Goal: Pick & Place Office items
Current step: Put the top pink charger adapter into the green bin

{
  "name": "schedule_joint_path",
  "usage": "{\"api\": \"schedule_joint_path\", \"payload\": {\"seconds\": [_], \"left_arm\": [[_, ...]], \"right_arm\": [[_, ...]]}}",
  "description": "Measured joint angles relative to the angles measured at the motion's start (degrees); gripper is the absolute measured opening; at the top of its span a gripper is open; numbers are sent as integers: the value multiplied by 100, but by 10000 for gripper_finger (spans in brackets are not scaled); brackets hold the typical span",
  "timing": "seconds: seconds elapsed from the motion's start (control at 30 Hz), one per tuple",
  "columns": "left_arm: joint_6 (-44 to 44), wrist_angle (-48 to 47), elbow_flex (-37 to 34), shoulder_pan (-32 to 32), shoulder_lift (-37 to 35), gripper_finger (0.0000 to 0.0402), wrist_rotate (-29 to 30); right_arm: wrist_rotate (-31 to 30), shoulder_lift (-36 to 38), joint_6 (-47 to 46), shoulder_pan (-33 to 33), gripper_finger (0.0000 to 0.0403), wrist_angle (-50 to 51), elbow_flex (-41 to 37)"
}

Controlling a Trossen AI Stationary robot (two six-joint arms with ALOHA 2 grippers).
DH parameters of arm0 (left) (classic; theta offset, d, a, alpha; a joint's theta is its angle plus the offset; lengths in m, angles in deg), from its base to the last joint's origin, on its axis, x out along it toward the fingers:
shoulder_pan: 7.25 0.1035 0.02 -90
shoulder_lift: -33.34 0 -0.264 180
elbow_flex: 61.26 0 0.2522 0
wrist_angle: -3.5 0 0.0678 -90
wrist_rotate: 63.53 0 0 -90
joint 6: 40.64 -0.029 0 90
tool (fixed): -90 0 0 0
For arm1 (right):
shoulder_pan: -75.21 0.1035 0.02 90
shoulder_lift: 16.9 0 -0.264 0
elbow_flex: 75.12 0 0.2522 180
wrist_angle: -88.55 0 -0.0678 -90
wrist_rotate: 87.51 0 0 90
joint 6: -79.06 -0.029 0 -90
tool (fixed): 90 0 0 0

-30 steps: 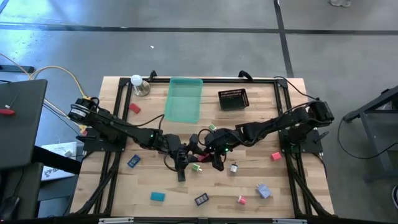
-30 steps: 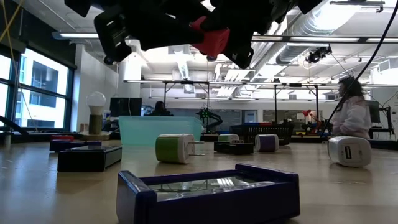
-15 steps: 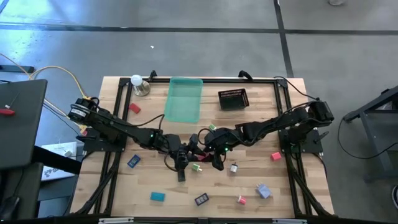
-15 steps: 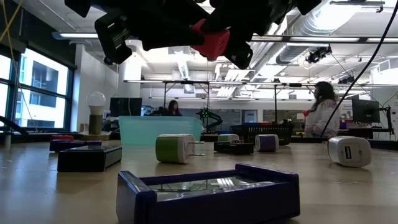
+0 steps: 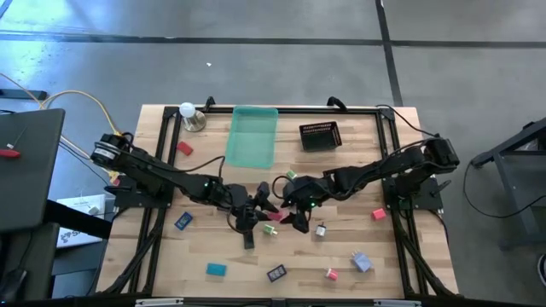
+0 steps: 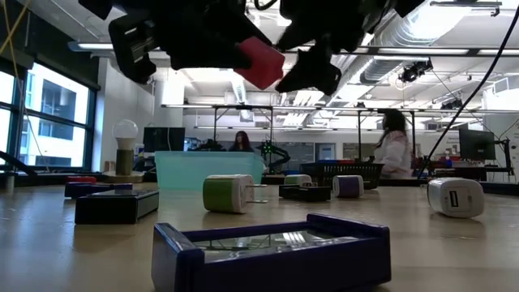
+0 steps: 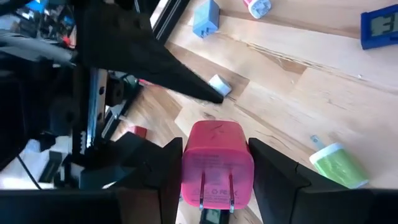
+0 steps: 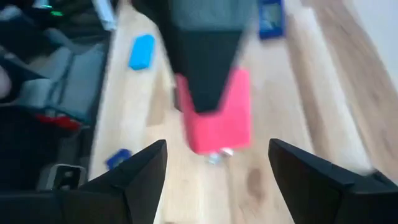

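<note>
Two dark arms meeting above the middle of the wooden table. Left gripper closed tight on a pink plug block, one dark finger on each side of it, two metal prongs facing the wrist camera. Same pink block up in the air, off the table, in the low view. Right gripper just beside it, fingers spread wide, holding nothing, pink block in front of the gap and not touching either finger.

Other office items scattered on the wood: a green-and-white block just under the two grippers, a white one near it, a red one by the left arm, a blue one, a teal one, a black one, a small pink one, a lavender one, another red one by the right arm.

Green see-through tray at the far side of the table, black mesh basket beside it, nothing seen inside either. A light bulb on a stand in the far left corner. Two people far off in the room behind.
</note>
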Motion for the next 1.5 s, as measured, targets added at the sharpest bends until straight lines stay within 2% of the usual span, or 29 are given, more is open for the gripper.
{"api": "schedule_joint_path", "payload": {"seconds": [0.1, 0.17, 0.23, 0.43, 0.6, 0.77, 0.93, 1.07, 1.17, 1.4, 1.5], "left_arm": [[259, -92, 0, -13, -83, 149, 237], [562, -249, 17, -20, -164, 149, 708], [949, -781, 163, -4, -269, 150, 1072], [2191, -2858, 939, 454, -572, 150, 1121], [2759, -4379, 1648, 1263, -580, 150, 1108], [3065, -4725, 1862, 2674, -578, 151, 606], [3048, -4715, 1879, 4107, -408, 151, -335], [2445, -4691, 1958, 4837, -35, 151, -794], [2195, -4885, 2353, 5080, 416, 151, -803], [1637, -6384, 3918, 5263, 1864, 151, -738], [1478, -6528, 4211, 5357, 2176, 151, -710]], "right_arm": [[-306, 103, -232, 31, 268, 403, -9], [-579, 154, -375, 71, 267, 571, 4], [-950, 233, -477, 189, 267, 974, -4], [-1928, 303, -680, 674, 267, 1352, -11], [-2257, 317, -701, 939, 267, 1326, -2], [-2252, 317, -701, 1025, 267, 1323, -2], [-2253, 317, -661, 1051, 267, 1316, -2], [-2252, 315, -537, 1050, 267, 1322, -3], [-2240, 315, -406, 1000, 267, 1303, -4], [-2230, 313, -351, 811, 267, 1285, -4], [-2227, 310, -333, 785, 267, 1282, -4]]}}
